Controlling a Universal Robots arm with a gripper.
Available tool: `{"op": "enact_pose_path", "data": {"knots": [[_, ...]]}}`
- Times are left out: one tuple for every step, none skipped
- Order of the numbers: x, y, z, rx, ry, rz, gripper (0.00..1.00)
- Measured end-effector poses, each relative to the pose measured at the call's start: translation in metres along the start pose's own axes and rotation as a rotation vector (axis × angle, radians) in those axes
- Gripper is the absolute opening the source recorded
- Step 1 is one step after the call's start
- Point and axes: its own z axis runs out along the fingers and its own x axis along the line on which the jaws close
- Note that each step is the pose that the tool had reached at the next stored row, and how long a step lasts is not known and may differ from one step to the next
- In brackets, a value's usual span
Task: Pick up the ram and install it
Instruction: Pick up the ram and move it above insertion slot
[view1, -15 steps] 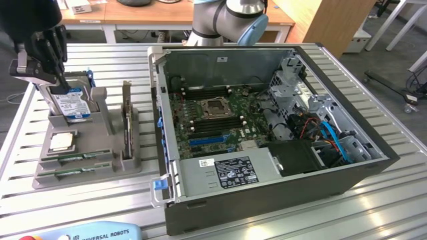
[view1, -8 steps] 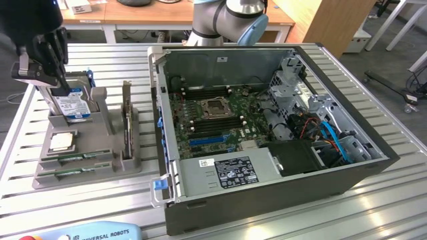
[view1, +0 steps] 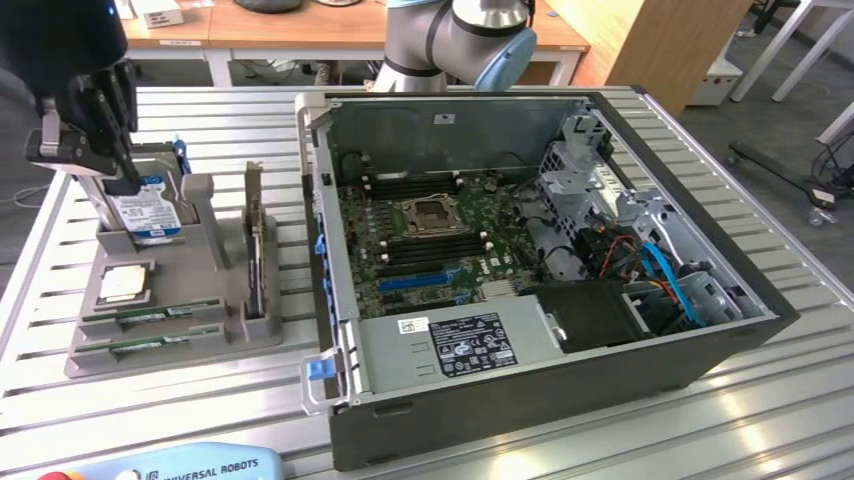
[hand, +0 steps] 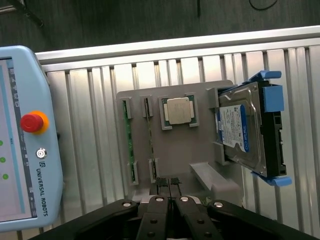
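Observation:
Two ram sticks, thin green boards, lie on edge in slots of the grey holder (view1: 200, 300): one ram stick (view1: 150, 318) (hand: 126, 140) and a second ram stick (view1: 144, 343) (hand: 149, 135) beside it. My gripper (view1: 118, 178) (hand: 170, 189) hangs above the holder's far end, over the hard drive, well apart from the ram. Its fingers (hand: 159, 200) are pressed together, shut, with nothing between them. The open computer case (view1: 747, 330) stands at the exterior view's right, its motherboard (view1: 427, 240) exposed.
The holder also carries a blue-framed hard drive (view1: 144, 212) (hand: 240, 130), a square silver processor (view1: 123, 283) (hand: 178, 111) and an upright dark expansion card (view1: 254, 240). A teach pendant (hand: 25, 135) (view1: 174, 465) lies on the slatted table (view1: 200, 400) near the holder.

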Motion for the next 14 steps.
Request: {"op": "enact_pose_path", "data": {"knots": [[0.0000, -0.0001, 0.0005, 0.0000, 0.0001, -0.001, 0.10], [0.0000, 0.0000, 0.0008, -0.0003, 0.0003, -0.003, 0.10], [0.0000, -0.0001, 0.0008, -0.0004, 0.0006, -0.009, 0.10], [0.0000, -0.0001, 0.0010, -0.0005, 0.0009, -0.017, 0.10], [0.0000, -0.0001, 0.0011, -0.0006, 0.0012, -0.024, 0.10], [0.0000, -0.0001, 0.0012, -0.0006, 0.0015, -0.033, 0.10], [0.0000, 0.0000, 0.0013, -0.0008, 0.0018, -0.041, 0.10], [0.0000, -0.0001, 0.0013, -0.0008, 0.0022, -0.048, 0.10], [0.0000, -0.0001, 0.0014, -0.0009, 0.0024, -0.054, 0.10], [0.0000, -0.0001, 0.0015, -0.0009, 0.0026, -0.059, 0.10], [0.0000, -0.0001, 0.0015, -0.0010, 0.0028, -0.061, 0.10], [0.0000, -0.0001, 0.0020, -0.0008, 0.0026, -0.062, 0.10], [0.0000, -0.0001, 0.0024, -0.0009, 0.0026, -0.063, 0.10], [0.0001, -0.0001, 0.0029, -0.0011, 0.0028, -0.064, 0.10]]}}
